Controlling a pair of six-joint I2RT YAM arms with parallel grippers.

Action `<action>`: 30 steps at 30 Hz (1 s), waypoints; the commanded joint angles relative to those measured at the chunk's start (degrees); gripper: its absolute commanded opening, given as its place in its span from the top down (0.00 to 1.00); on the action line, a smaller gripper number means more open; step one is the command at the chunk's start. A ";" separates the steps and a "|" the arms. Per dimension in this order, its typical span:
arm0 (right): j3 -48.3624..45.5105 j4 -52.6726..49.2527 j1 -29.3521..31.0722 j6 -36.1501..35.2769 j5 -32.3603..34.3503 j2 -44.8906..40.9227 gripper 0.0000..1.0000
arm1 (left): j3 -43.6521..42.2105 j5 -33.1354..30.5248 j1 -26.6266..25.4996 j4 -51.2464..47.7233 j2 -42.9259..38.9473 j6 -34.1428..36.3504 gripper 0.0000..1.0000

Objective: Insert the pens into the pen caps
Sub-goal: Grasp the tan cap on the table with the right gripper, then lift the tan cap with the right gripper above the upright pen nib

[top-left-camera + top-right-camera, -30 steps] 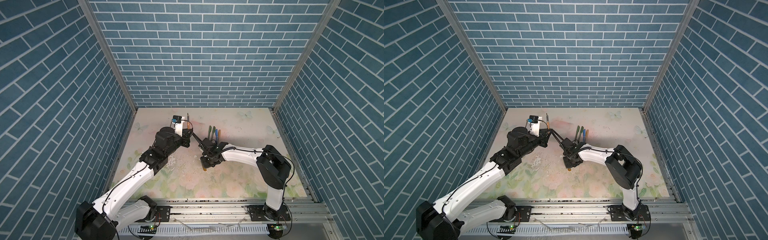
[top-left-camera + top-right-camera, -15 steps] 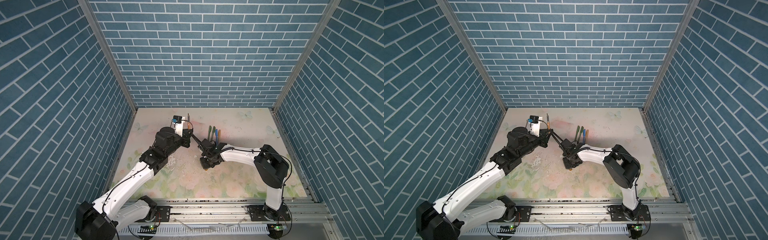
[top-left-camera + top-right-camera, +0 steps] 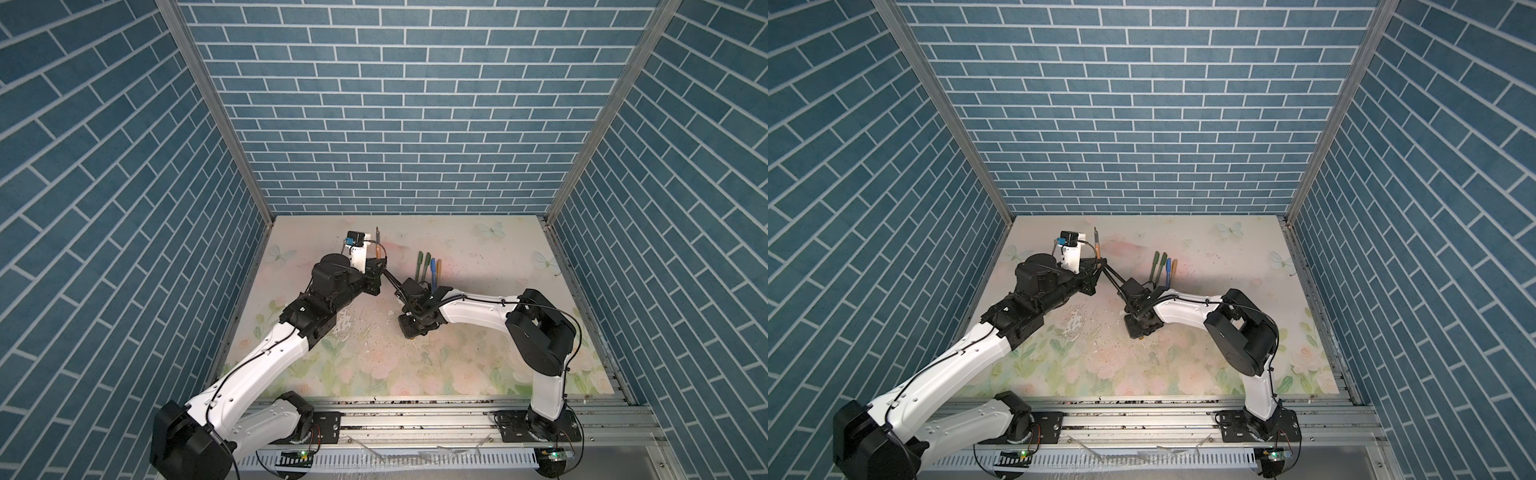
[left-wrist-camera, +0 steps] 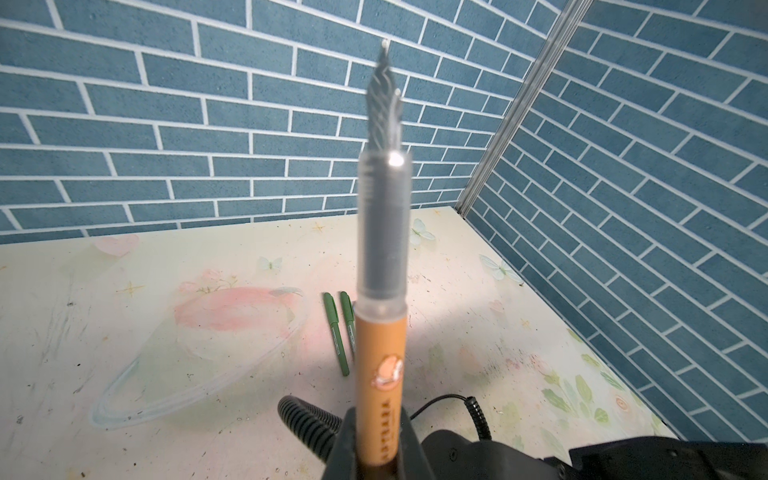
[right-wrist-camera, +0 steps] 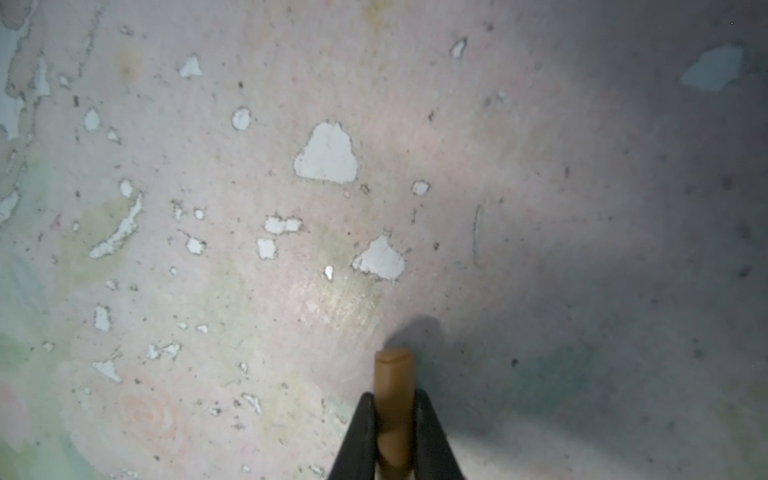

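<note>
The left claw (image 4: 380, 419) is pressed together on an orange pen (image 4: 380, 353), pinching the barrel low down. The pen stands nearly upright out of the jaws, with its clear grip section and grey pointed tip uppermost. In both top views this claw is held above the table (image 3: 478, 249), and the pen rises from it toward the back wall.

The right claw (image 5: 394, 409) is closed on a short amber cap (image 5: 392, 372). The jaws squeeze the cap from both sides and its end sticks out past them. The claw points down at the table, and the cap's end sits close over its own shadow; I cannot tell whether it touches the surface. In a top view the right claw (image 3: 415, 330) is near the left one but apart from it, lower and closer to the front rail.

Four more pens lie side by side on the table just beyond the right claw's wrist: two green pens (image 3: 423, 264), a blue pen (image 3: 433, 268) and a golden-brown pen (image 3: 439, 269). Neither claw touches them.
</note>
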 commanded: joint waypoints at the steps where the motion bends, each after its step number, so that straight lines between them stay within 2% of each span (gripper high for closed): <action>1: -2.22 2.51 0.59 0.75 0.89 -2.39 0.85 | -0.47 -0.09 0.24 1.44 0.20 0.25 1.00; 11: -14.61 15.68 0.05 2.20 7.46 -18.39 0.91 | -0.99 1.06 0.23 2.71 0.22 0.25 1.00; 18: -24.12 27.66 -1.43 0.99 12.88 -34.03 0.92 | -0.86 6.67 -0.42 4.64 3.34 0.25 1.00; 23: -27.58 35.45 -1.95 -2.70 17.58 -44.28 0.92 | -0.73 9.93 -3.36 5.68 5.24 1.48 1.00; 30: -28.83 44.06 -2.05 -7.38 20.93 -52.08 0.94 | -1.32 10.55 -8.27 6.00 5.40 4.89 1.00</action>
